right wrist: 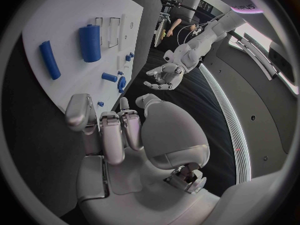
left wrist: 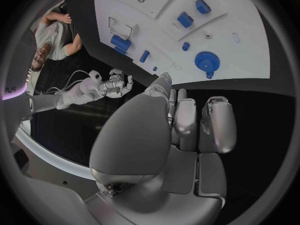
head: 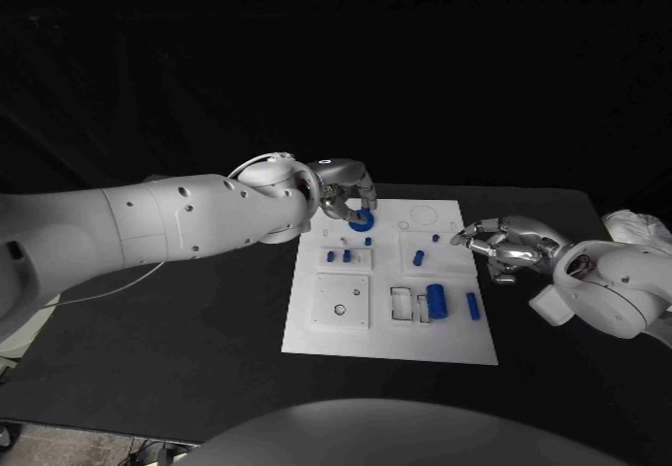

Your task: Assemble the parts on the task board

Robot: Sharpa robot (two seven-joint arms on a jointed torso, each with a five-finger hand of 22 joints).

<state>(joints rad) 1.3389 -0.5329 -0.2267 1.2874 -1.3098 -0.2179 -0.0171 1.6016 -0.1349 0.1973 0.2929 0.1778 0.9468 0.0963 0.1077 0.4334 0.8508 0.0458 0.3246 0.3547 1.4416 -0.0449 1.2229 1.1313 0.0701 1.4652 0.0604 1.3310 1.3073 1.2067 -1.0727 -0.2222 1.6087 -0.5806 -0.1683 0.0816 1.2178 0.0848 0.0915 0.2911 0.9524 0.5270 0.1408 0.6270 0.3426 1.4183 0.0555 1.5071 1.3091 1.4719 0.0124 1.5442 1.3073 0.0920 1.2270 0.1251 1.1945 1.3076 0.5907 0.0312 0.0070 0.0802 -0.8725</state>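
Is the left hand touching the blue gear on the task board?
Apart. In the left wrist view, white board surface shows between the left hand and the blue gear on the task board; the hand holds nothing.

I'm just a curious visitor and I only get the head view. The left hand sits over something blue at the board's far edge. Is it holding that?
Observer: No. The left wrist view shows the blue gear lying on the task board, apart from the left hand, whose fingers are bent and empty.
Operator: And the right hand, beside the board?
Observer: The right wrist view shows the right hand holding nothing either, with its fingers over the black table next to the board.
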